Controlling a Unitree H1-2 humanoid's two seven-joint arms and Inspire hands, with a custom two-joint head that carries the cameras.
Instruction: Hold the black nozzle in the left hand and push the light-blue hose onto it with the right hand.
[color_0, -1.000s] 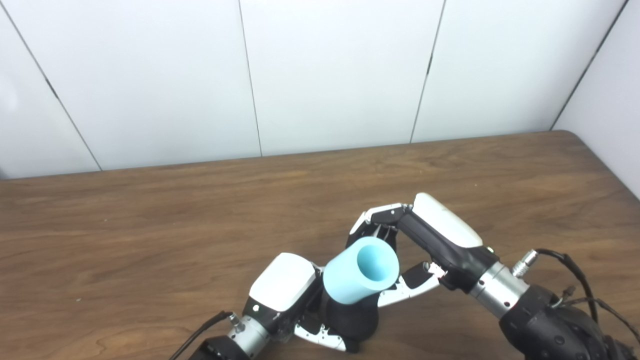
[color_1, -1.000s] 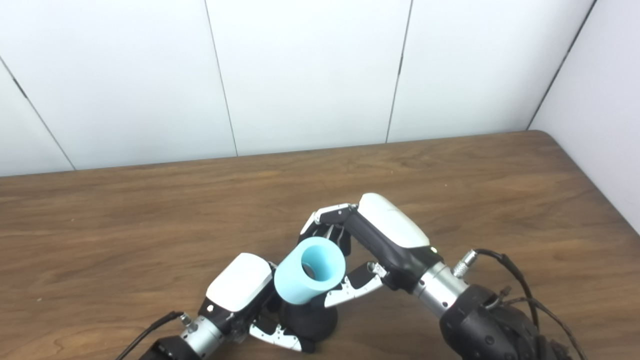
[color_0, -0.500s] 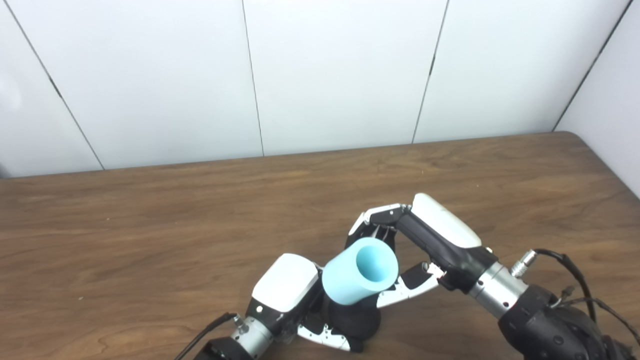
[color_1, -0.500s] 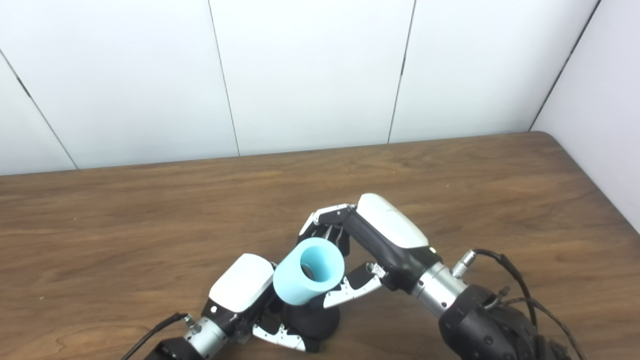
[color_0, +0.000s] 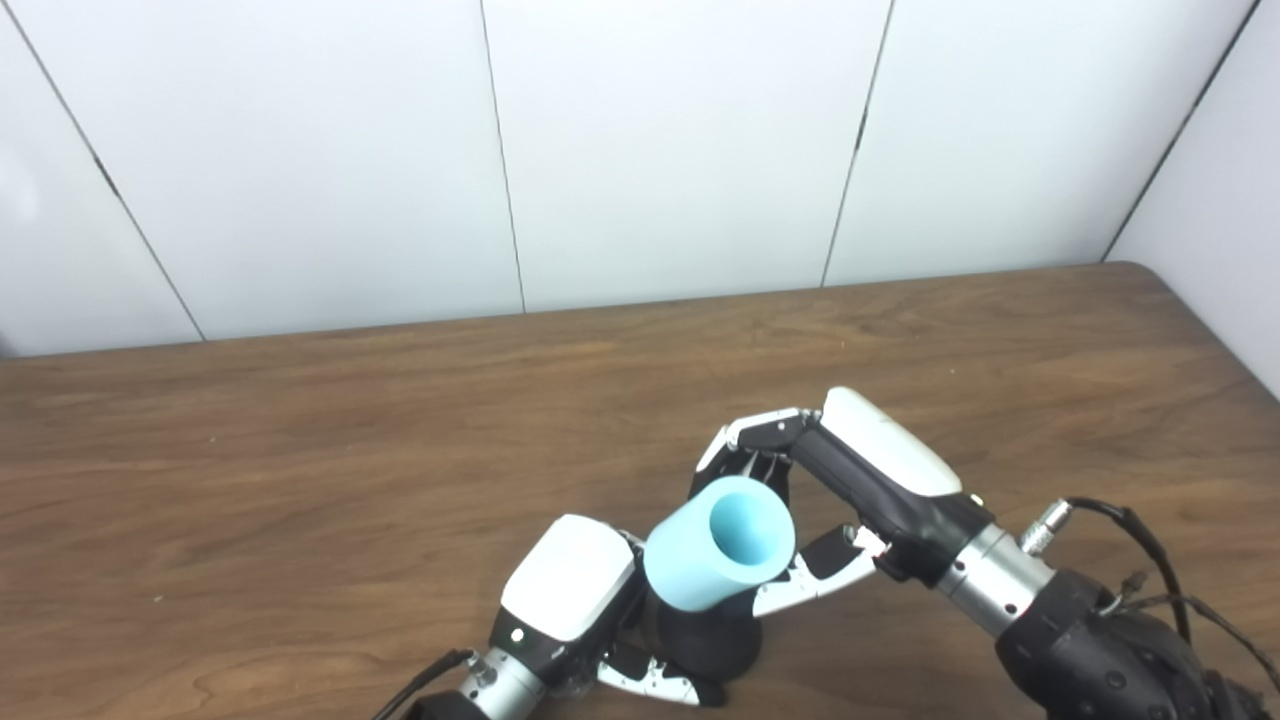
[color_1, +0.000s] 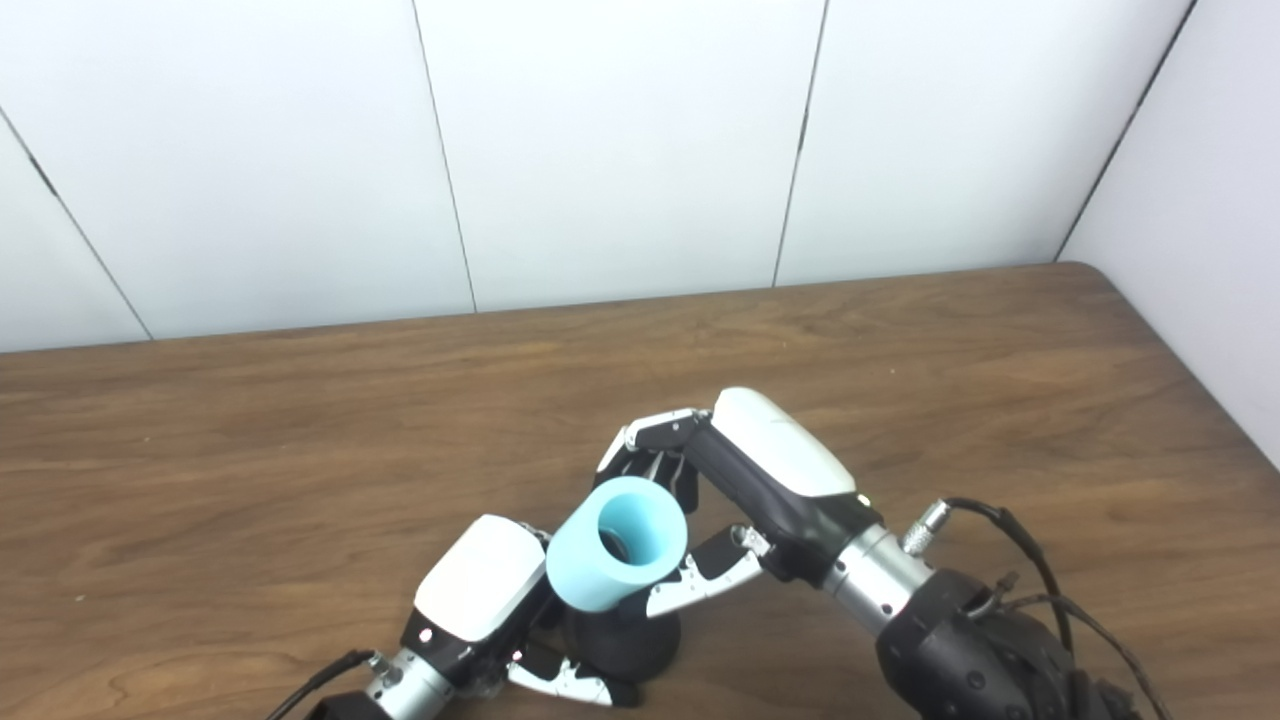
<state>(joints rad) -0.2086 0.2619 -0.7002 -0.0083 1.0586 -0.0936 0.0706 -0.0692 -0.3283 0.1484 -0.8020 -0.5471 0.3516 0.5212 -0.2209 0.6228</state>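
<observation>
A light-blue hose (color_0: 717, 543), a short thick tube, sits tilted over the top of the black nozzle (color_0: 703, 643), open end up. Only the nozzle's round black base shows below it, resting on the wooden table (color_0: 300, 500). My left hand (color_0: 580, 612) is closed around the nozzle base from the left. My right hand (color_0: 840, 480) is closed on the hose, fingers behind it and thumb in front. The same scene shows in the right eye view, with the hose (color_1: 615, 545) over the nozzle (color_1: 622, 645).
White wall panels (color_0: 650, 150) stand behind the table's far edge. The table's right corner (color_0: 1180, 300) curves near a side wall. Cables (color_0: 1140, 560) hang off my right wrist.
My left hand has drawn slightly back toward the bottom edge. The hose, nozzle and right hand stay about where they were.
</observation>
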